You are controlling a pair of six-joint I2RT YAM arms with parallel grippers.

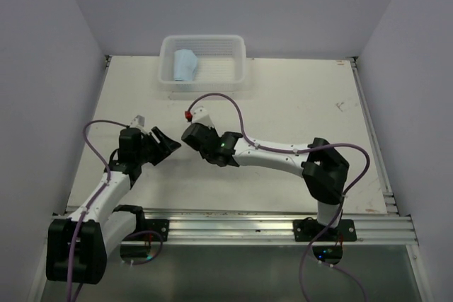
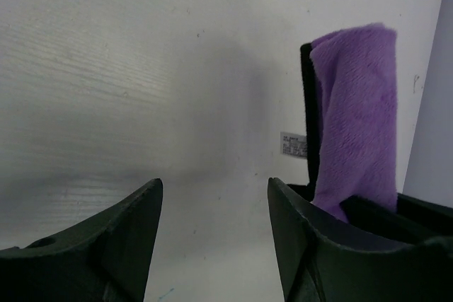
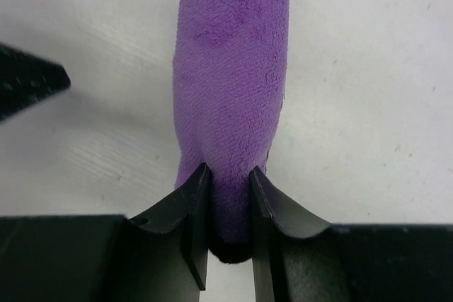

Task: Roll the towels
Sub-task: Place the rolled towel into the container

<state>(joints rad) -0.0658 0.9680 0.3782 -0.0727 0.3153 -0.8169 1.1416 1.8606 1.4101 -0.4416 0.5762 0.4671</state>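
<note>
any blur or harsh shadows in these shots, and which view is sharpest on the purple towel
Top view: even, soft light, only faint shadows under the arms. Left wrist view: a broad soft shadow across the table, the left tool dark and slightly blurred. Right wrist view: sharpest, the pile of the purple towel clear where the right tool pinches it.

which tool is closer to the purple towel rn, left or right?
Right. The right tool is clamped on the end of the purple towel. The left tool stands open beside the towel, apart from it.
</note>
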